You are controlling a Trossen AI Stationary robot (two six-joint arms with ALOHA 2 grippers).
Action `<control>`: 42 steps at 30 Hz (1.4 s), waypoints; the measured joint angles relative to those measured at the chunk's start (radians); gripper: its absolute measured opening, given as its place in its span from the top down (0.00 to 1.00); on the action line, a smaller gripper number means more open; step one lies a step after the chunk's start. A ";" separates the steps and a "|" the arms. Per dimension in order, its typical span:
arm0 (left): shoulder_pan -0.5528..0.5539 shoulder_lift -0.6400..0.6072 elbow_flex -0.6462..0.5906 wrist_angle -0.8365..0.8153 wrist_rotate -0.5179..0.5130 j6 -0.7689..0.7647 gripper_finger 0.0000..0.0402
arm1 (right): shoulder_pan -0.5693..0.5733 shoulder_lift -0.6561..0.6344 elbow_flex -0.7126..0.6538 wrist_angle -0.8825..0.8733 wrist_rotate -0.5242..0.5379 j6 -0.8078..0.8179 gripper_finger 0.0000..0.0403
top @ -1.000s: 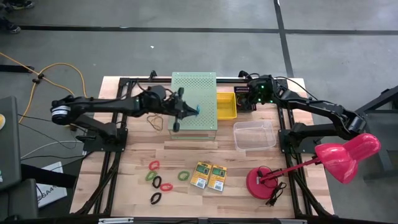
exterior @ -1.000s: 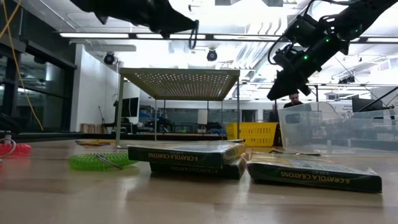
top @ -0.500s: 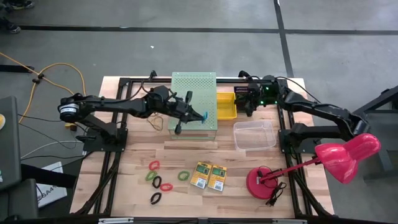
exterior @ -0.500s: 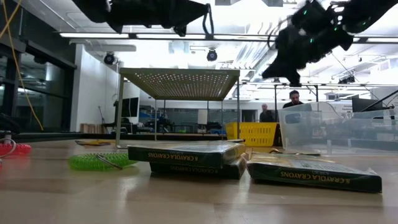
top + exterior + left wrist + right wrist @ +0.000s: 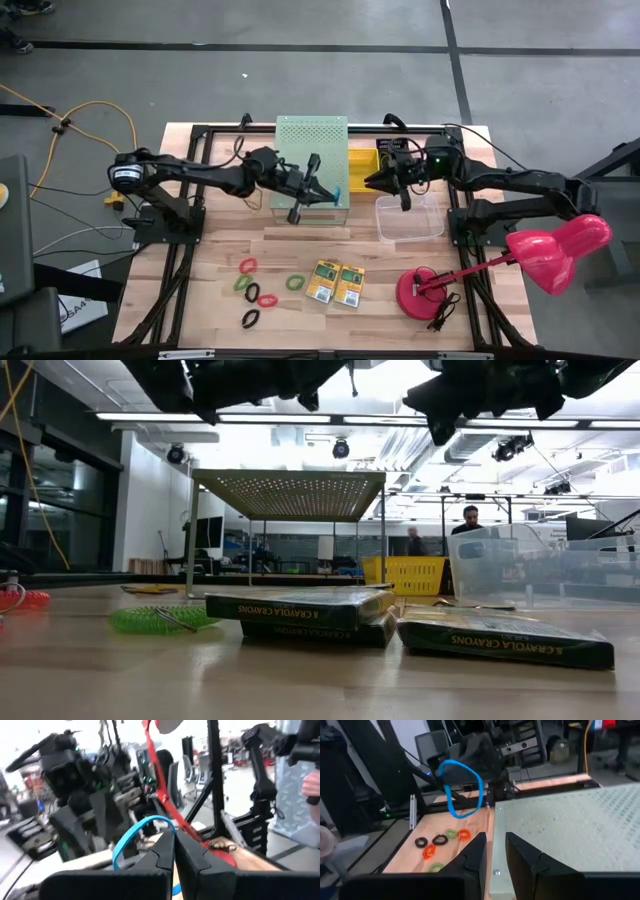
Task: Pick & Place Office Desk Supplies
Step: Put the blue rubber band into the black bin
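Note:
My left gripper (image 5: 325,190) reaches level over the right side of the pale-green perforated box (image 5: 311,150) and is shut on a blue elastic band loop (image 5: 338,192). My right gripper (image 5: 368,181) faces it from the right, level and a short way off. It is open, with nothing between its fingers (image 5: 475,851). The blue loop (image 5: 462,787) shows in the right wrist view straight ahead. Several red, green and black band loops (image 5: 253,292) and three crayon boxes (image 5: 335,284), two of them stacked, lie flat on the near half of the table. My left gripper pinches one spot of the blue loop's strand (image 5: 170,824) between its two shut fingertips. The fingers lie level and point toward the table's right. The loop stands out open beside the fingertips, lifted clear above the perforated box's right edge.
A yellow bin (image 5: 363,170) stands right of the perforated box, and a clear plastic container (image 5: 410,217) in front of it. The pink desk lamp (image 5: 550,250) and its round base (image 5: 420,292) occupy the near right corner.
My left gripper has carried the blue loop toward the table's right across the perforated box, tipping up to level. My right gripper has swung from the far edge by the yellow bin toward the left gripper, rising and turning until it points level at it.

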 joint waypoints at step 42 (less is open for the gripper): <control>-0.042 0.062 0.000 0.131 -0.210 0.143 1.00 | 0.126 0.212 -0.001 0.370 0.211 -0.102 0.85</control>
